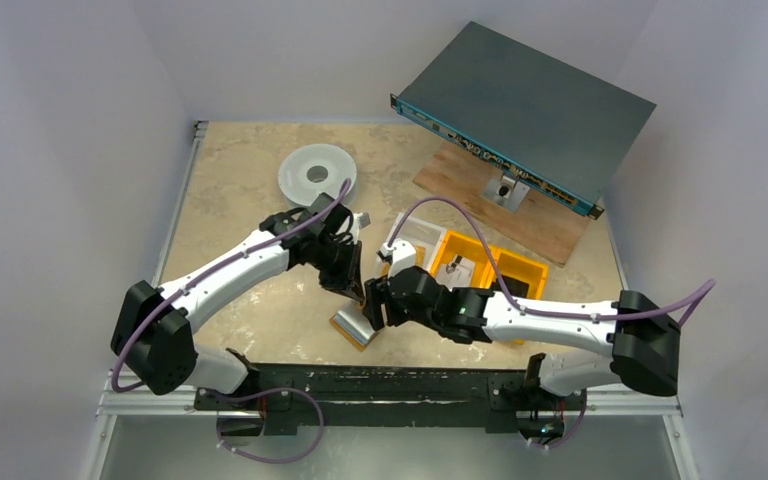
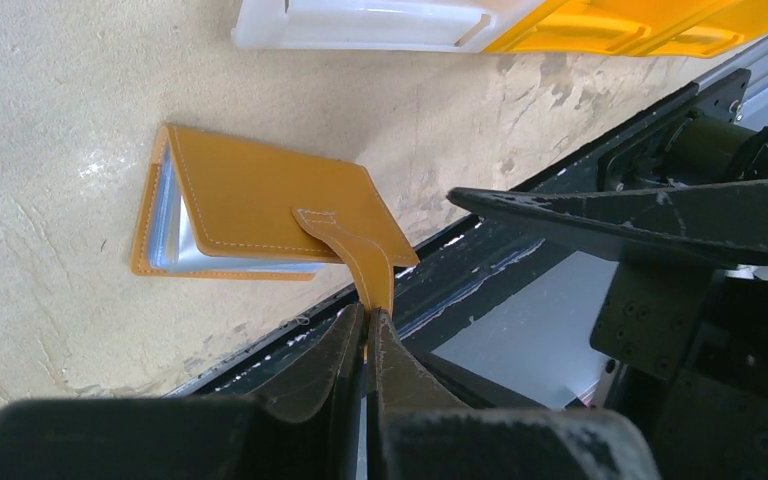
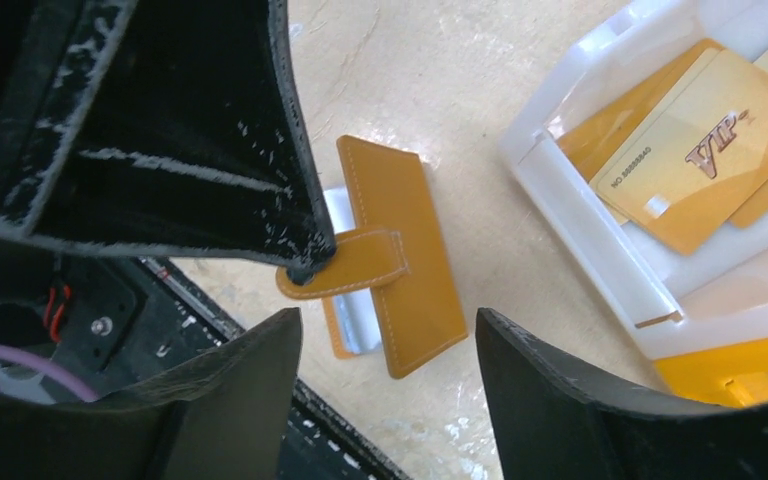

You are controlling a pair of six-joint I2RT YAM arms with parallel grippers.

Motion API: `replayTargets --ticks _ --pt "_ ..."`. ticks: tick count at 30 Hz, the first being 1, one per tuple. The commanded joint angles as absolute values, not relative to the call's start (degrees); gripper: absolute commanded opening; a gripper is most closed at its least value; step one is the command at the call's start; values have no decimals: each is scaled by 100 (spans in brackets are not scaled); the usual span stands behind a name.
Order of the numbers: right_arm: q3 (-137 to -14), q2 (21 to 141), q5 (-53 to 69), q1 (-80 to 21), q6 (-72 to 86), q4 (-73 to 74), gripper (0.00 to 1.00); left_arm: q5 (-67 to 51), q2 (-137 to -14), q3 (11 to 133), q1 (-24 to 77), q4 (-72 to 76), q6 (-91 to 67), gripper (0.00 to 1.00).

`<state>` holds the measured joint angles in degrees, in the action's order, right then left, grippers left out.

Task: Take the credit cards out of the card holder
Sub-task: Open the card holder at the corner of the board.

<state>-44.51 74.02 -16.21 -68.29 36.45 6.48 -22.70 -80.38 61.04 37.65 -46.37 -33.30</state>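
Several gold VIP cards (image 3: 705, 150), left end effector (image 2: 368, 328) pinching card holder (image 2: 260, 195) strap (image 2: 355, 245) — right end effector (image 3: 388, 332) spread

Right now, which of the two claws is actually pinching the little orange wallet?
The left gripper: its fingers are shut on the strap tab of the card holder. The right gripper hangs over it with fingers apart, holding nothing.

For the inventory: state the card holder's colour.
The card holder is mustard-orange, pale-stitched; left wrist view best.
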Motion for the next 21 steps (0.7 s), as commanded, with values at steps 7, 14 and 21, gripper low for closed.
replayTargets --ticks 7,14,21 --pt "-4333 8027 -1823 -6933 3328 -130 53 -2475 -8120 6414 3797 -4530 -3194 0" --pt "-4594 8382 -2141 -6943 3865 272 22 -2429 -8080 6461 3799 -4590 -3173 2" --pt "-4552 8399 -1715 -6943 5355 819 0 -1510 -7250 6115 3801 -4706 -3521 47"
